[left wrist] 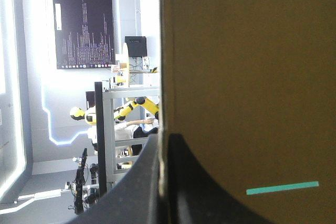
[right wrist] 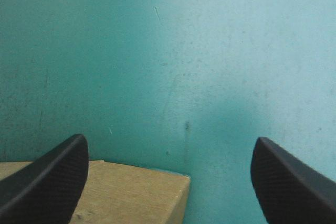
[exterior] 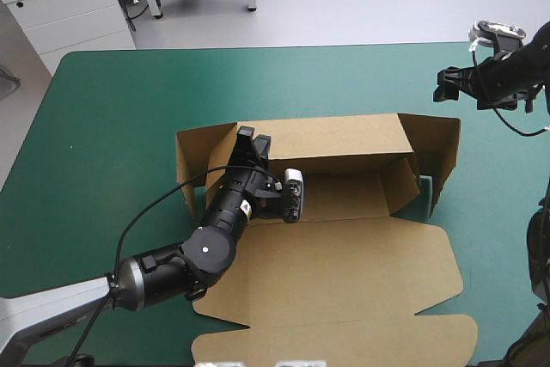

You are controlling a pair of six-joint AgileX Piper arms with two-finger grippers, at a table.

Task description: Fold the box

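Box: the brown box (exterior: 344, 255) sits at the middle of the table, partly set up, an open tray with its top open.
Walls: the far wall (exterior: 335, 137) stands raised along the far side. At the right end a flap (exterior: 443, 156) stands up at an angle, and a shorter wall (exterior: 404, 182) is tucked just inside it.
Lid: the lid (exterior: 344, 333) lies flat on the cover toward the table's near edge.
Left gripper: the left gripper (exterior: 251, 139) is at the box's far left corner. Its black fingers (left wrist: 144, 182) are all but closed, with the standing edge of the board pinched between them.
Right gripper: the right gripper (exterior: 447, 83) hangs over the bare cover near the table's right edge, beyond the box's far right corner and apart from it. Its fingers (right wrist: 58, 182) are spread wide with nothing between them; a corner of the board shows beside one finger's base.
Table: the teal-green cover (exterior: 112, 126) surrounds the box on all sides.
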